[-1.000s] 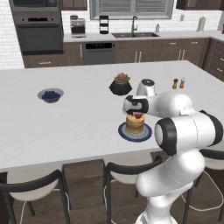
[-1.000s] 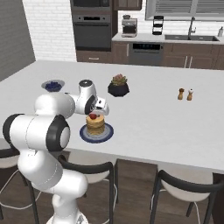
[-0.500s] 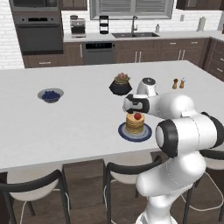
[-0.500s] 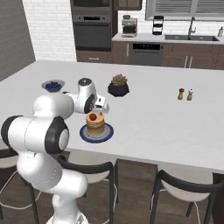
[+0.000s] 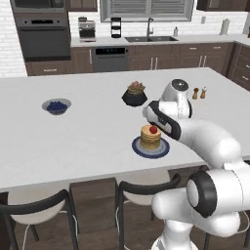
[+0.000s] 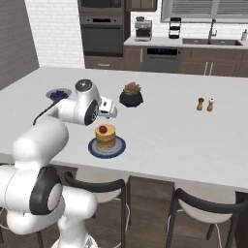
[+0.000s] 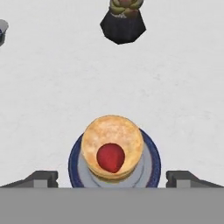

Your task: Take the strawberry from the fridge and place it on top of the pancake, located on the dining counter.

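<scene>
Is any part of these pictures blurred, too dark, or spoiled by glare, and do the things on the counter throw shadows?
Left base view: even light, no glare, the strawberry on the pancake reads clearly. Right base view: the same flat light; no visible shadow around the plate. Hand view: slightly soft and grainy, yet the open gripper and the dark bowl stay readable.

Surface (image 5: 88, 141) is bare all round the pancake (image 5: 151, 137) plate. Nearest obstacle: dark bowl (image 5: 134, 94) behind it, well apart. Blueberry bowl (image 5: 56, 106) far left, two shakers (image 5: 199, 93) far right. Hand (image 7: 112, 177), spread wide, sits above the strawberry (image 7: 110, 157), apart from it.
</scene>
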{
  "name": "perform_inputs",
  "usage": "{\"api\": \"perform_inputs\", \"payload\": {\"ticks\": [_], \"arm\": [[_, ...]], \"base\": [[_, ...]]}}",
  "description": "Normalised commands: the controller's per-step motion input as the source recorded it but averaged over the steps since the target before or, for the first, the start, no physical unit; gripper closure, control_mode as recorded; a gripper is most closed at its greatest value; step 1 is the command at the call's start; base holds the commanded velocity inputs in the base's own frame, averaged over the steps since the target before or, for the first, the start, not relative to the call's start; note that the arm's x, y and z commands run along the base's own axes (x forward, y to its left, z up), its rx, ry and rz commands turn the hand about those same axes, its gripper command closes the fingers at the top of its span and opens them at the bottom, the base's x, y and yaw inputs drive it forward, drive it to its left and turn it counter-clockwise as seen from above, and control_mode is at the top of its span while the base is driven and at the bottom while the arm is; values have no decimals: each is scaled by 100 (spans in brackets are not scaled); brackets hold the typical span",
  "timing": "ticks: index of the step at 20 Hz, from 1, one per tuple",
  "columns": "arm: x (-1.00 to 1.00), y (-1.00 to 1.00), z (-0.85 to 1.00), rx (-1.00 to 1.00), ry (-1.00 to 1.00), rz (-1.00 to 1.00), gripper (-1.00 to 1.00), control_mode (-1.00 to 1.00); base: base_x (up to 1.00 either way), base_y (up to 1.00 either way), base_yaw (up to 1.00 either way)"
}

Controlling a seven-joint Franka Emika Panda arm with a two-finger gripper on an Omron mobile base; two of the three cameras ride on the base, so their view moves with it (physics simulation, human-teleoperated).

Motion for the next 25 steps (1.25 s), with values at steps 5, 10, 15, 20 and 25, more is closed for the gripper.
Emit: {"api": "perform_inputs", "payload": {"ticks": [5,10,15,20,25], "arm": [[-100,-21,60,3,-13,0,-100,-100],[-100,-7,73,1,-10,0,-100,-100],[-100,0,84,0,0,0,-100,-100],[-100,0,68,0,-2,0,-100,-100],[-99,0,64,0,-10,-1,-100,-100]], "base": [[0,0,0],[0,0,0],[0,0,0],[0,0,0],[0,0,0]]}}
